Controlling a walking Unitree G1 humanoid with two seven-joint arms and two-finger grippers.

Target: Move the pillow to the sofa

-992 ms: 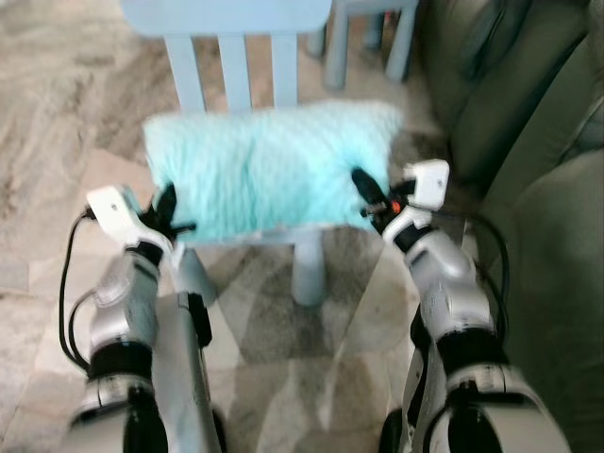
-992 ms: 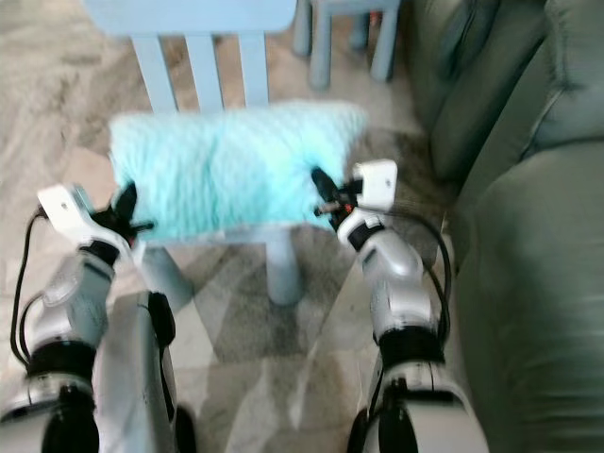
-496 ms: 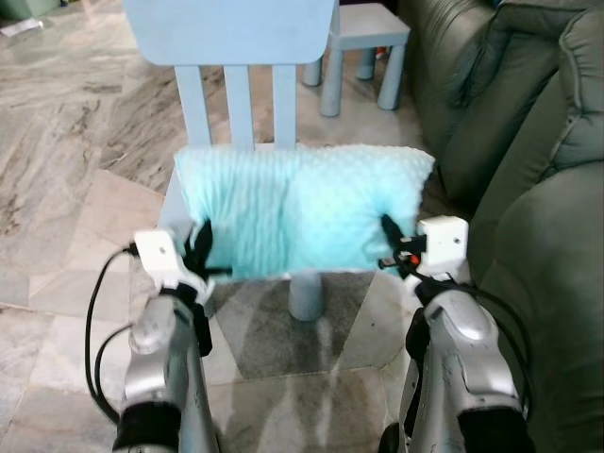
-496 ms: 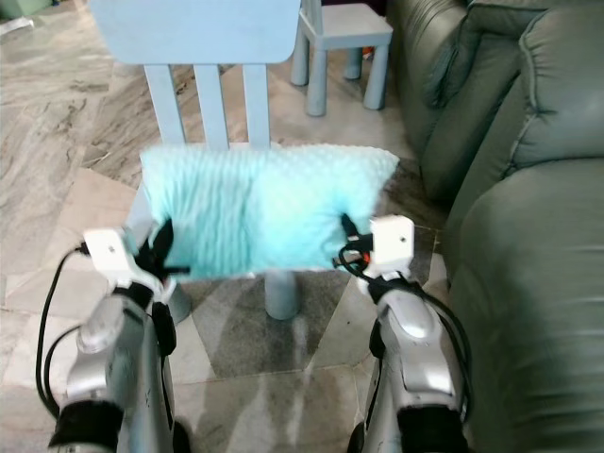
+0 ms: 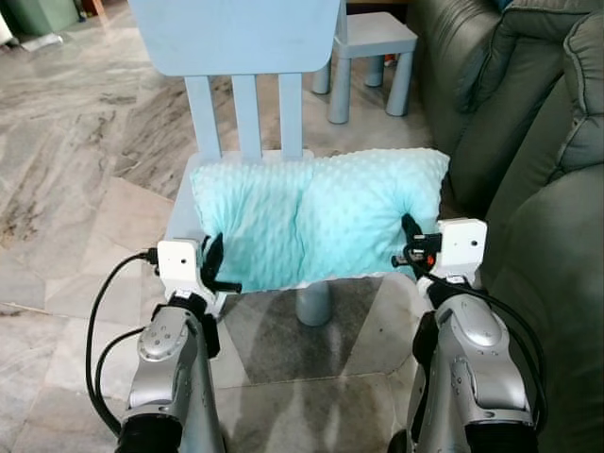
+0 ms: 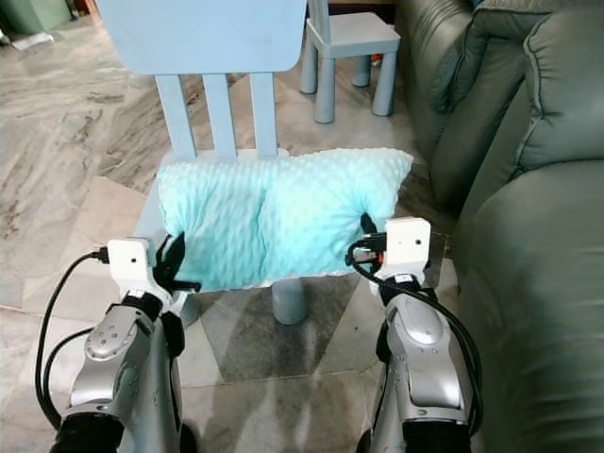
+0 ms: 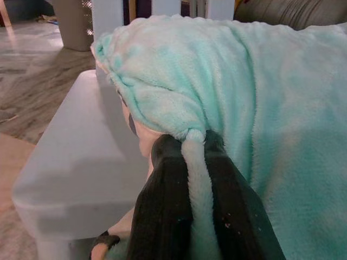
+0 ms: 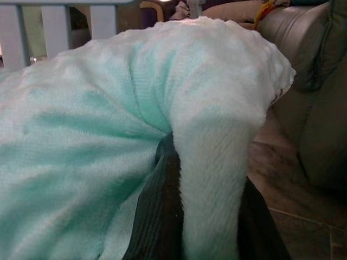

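Observation:
A fluffy mint-green pillow (image 5: 316, 222) lies across the seat of a small pale-blue chair (image 5: 236, 38) straight ahead. My left gripper (image 5: 215, 269) is shut on the pillow's near left corner; in the left wrist view a fold of fabric (image 7: 195, 179) is pinched between the black fingers (image 7: 162, 211). My right gripper (image 5: 411, 247) is shut on the near right corner, and the right wrist view shows the fabric (image 8: 209, 184) squeezed between its fingers (image 8: 157, 216). The grey-green sofa (image 5: 557, 198) stands along my right.
A second small blue stool or chair (image 5: 373, 42) stands at the back, close to the sofa. The chair's slatted back (image 5: 243, 113) rises behind the pillow. The seat's edge (image 7: 65, 179) and a grey bin (image 7: 73, 21) appear in the left wrist view. Marble floor (image 5: 66, 170) spreads to the left.
The head camera has shifted, so the whole scene sits lower and closer and is now sharp. Both grippers stay shut on the pillow's near corners. The pillow looks slightly raised off the seat.

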